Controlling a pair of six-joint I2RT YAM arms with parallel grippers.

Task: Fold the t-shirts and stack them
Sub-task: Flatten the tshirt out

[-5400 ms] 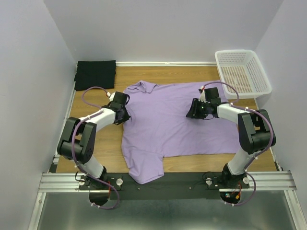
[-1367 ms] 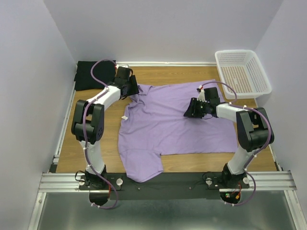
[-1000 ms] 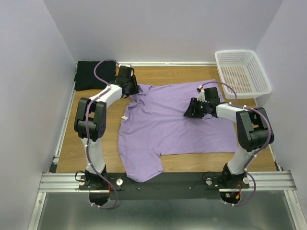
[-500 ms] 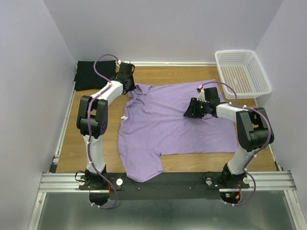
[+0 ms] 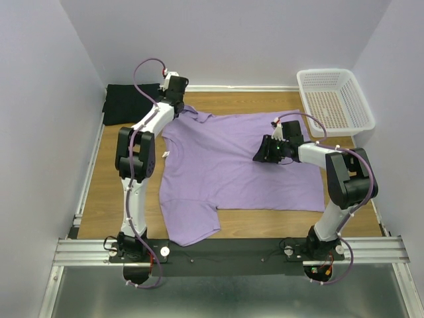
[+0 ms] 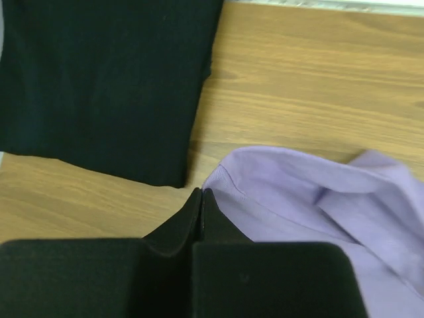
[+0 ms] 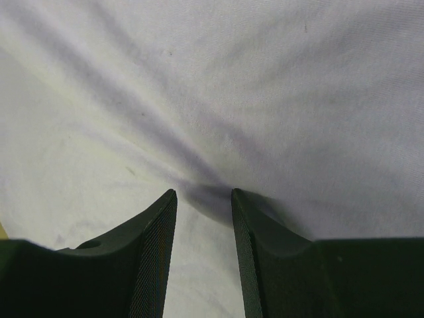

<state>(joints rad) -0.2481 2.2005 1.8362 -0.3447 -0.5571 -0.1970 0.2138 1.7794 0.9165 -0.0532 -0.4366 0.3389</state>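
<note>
1. The purple shirt is lying spread out across the middle of the tabletop, with one sleeve reaching the near edge.
2. The far-left corner of the purple shirt is pointing toward the black shirt. In the left wrist view, a narrow strip of bare wood is separating the two.
3. The black shirt is lying folded in the far-left corner, close to the left wall.
4. A wide band of bare wood is running along the left side, between the purple shirt and the left wall. A smaller bare patch is lying on the right, between the basket and the near edge.
5. The left fingers are pressing together with no gap, pinching the edge of the purple shirt at its far-left corner. The left arm is stretching far out over the bare band.
6. The right fingers are standing apart, with the tips resting on the purple shirt right of its centre. A shallow crease is running between them.
7. The surface is light wood. Plain pale walls are enclosing it on the left, far and right sides.
8. The basket is sitting in the far-right corner, right beside the purple shirt and well apart from the black one.
9. Count: two shirts, one basket, two arms.
</note>
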